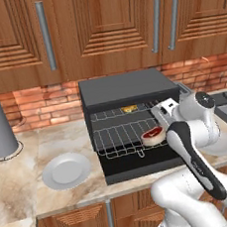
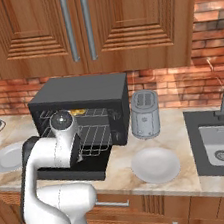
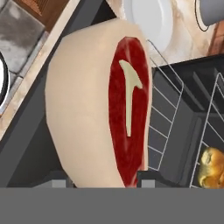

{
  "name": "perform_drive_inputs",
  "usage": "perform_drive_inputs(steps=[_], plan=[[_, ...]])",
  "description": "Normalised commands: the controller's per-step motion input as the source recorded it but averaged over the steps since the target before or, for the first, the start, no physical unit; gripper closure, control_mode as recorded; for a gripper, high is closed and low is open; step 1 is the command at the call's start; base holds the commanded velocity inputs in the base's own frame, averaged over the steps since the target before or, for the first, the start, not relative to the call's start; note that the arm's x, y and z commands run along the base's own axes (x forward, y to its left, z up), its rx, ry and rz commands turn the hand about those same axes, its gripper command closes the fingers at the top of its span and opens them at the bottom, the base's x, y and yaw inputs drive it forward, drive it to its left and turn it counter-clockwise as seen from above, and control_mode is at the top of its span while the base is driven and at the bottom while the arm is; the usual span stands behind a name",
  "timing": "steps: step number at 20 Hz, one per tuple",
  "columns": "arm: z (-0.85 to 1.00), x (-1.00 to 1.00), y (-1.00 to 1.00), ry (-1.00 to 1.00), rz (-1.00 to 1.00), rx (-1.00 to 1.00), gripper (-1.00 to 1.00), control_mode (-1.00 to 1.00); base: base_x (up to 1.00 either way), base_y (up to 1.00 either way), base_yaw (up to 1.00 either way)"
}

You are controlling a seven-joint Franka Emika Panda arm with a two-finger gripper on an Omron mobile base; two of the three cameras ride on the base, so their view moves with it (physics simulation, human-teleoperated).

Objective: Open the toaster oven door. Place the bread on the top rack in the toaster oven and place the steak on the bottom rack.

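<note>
Gripper (image 3: 103, 177): we saw it part-open, clamped on the steak (image 3: 100, 105).
Bottom rack (image 1: 119, 137): well below the steak, not touching.
Bread (image 3: 211, 168): beyond the fingers.

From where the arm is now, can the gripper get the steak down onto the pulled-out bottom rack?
Probably yes. The gripper holds the steak high above and in front of the bottom rack, which juts out above the lowered toaster oven door; nothing lies between them.
</note>
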Motion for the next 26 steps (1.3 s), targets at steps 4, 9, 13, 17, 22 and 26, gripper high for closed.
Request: perform_drive_inputs(steps=[4, 9, 13, 17, 22, 26], plan=[[-0.15, 0.25, 0.16, -0.06, 0.00, 0.09, 1.00, -1.00, 0.00, 0.00, 0.00], [-0.10, 0.30, 0.34, -0.09, -0.06, 0.02, 1.00, -1.00, 0.00, 0.00, 0.00], [-0.42, 0.28, 0.17, -0.02, -0.09, 0.00, 1.00, -1.00, 0.00, 0.00, 0.00], [-0.44, 0.14, 0.00, -0.01, -0.10, 0.00, 1.00, -1.00, 0.00, 0.00, 0.00], [-0.78, 0.03, 0.01, 0.00, -0.08, 0.00, 1.00, -1.00, 0.00, 0.00, 0.00], [-0.67, 0.04, 0.02, -0.05, -0.05, 0.00, 1.00, -1.00, 0.00, 0.00, 0.00]])
